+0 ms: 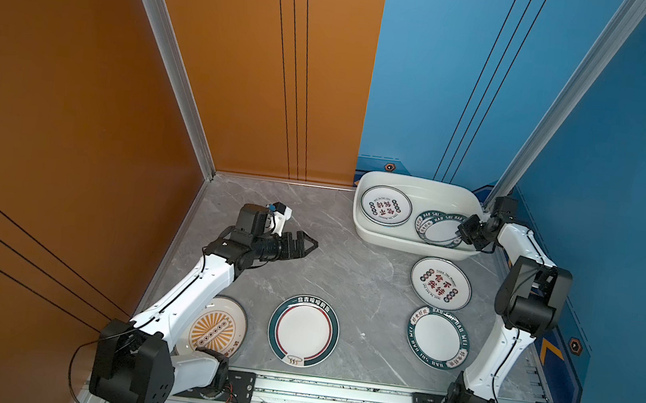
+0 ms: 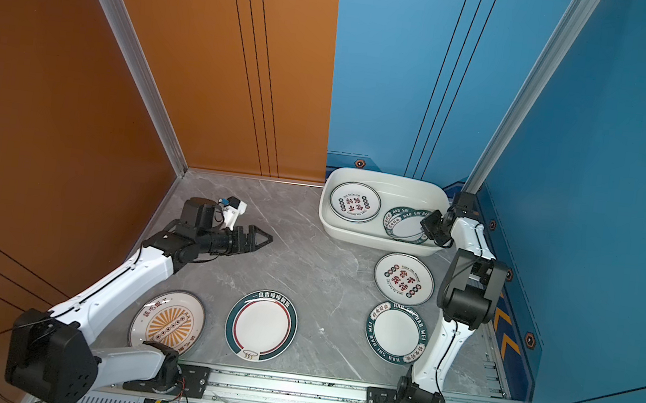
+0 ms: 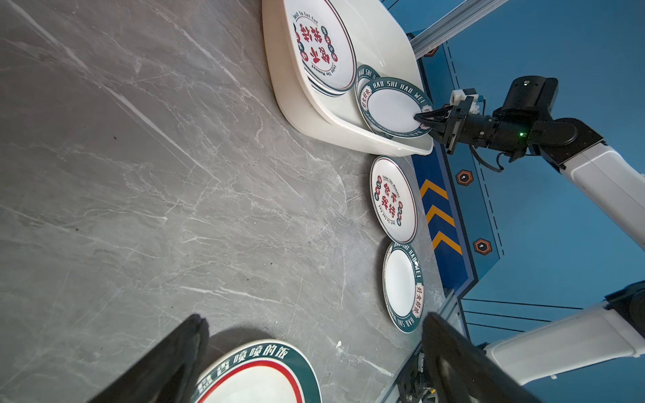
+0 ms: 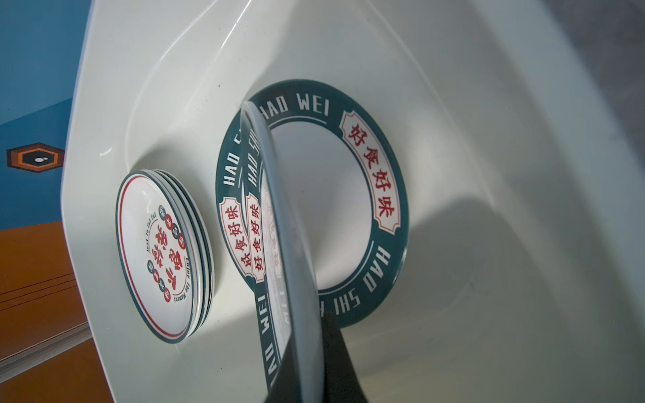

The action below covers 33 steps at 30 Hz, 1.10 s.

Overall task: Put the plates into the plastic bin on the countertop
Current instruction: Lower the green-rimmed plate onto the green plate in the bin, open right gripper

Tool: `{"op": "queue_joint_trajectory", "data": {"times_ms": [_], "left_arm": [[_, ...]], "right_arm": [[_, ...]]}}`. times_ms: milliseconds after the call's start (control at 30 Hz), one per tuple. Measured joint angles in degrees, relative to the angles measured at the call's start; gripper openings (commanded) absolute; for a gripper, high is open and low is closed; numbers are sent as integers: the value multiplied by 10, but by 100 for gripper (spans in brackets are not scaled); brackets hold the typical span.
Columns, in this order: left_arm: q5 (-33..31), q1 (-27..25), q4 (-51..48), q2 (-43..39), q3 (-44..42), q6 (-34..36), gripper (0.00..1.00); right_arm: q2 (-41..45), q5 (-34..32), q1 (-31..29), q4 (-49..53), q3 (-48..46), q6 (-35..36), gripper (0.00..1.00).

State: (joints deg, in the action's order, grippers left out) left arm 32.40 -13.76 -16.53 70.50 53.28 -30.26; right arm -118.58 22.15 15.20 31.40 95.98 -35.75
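The white plastic bin (image 1: 419, 185) stands at the back right of the countertop (image 1: 347, 264). Inside it lies a stack of red-character plates (image 1: 385, 205). My right gripper (image 1: 459, 234) is shut on the rim of a green-rimmed plate (image 1: 437, 229), held tilted over a matching plate (image 4: 384, 195) on the bin floor. Four plates lie on the countertop: red-character (image 1: 441, 284), green-rimmed (image 1: 438, 337), green-and-red ringed (image 1: 303, 330), and sunburst (image 1: 213, 329), the last partly under my left arm. My left gripper (image 1: 309, 245) hovers open and holds nothing, over the left middle.
An orange wall runs along the left and back left, a blue wall along the back right and right. An aluminium rail (image 1: 331, 396) with both arm bases edges the front. The right arm's elbow (image 1: 531, 299) rises beside the two right-hand plates.
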Motion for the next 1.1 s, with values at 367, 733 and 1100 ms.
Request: {"op": "queue_joint_trajectory", "data": {"times_ms": [367, 733, 1100], "left_arm": [[8, 2, 0, 0, 0, 0, 100], [12, 9, 0, 0, 0, 4, 100], [17, 15, -3, 0, -3, 6, 99]], "right_arm": [[-35, -9, 10, 3, 4, 13, 25], [-64, -17, 10, 17, 40, 16, 33], [-85, -59, 9, 58, 85, 35, 35]]}}
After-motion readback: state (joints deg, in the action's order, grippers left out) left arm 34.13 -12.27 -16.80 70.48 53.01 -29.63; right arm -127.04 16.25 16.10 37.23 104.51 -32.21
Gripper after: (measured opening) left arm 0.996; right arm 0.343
